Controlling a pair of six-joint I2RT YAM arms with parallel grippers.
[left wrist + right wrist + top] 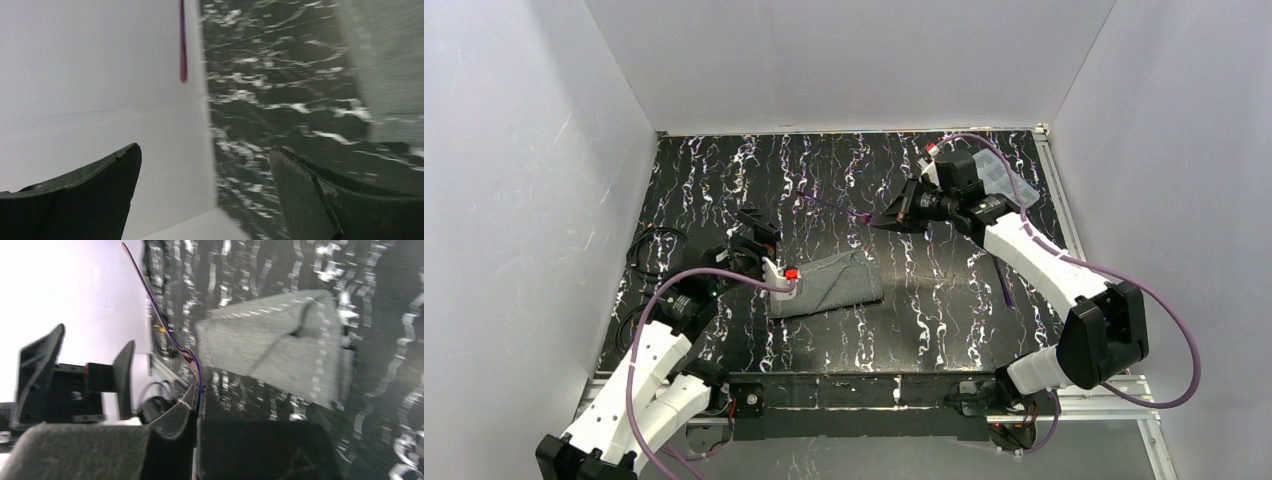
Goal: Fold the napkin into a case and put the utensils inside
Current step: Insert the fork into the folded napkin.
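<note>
— Why held out over the far bench [724, 170]?
— Clamped by one end in the right gripper [196, 402], leaving the utensil [189, 360] free along its length, probably for sliding into the case [829, 283] lying folded near the middle.
— And the left gripper [205, 175]?
— Spread wide, grasping nothing, well above the case's left end, likely to steady the opening. Right forearm stretched far and leftward, wrist rolled sideways.

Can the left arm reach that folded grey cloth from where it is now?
Probably yes. The left hand hangs open and empty well above the left end of the cloth, with nothing between them. The right hand, gripping a purple utensil, is farther back and out of the way.
</note>
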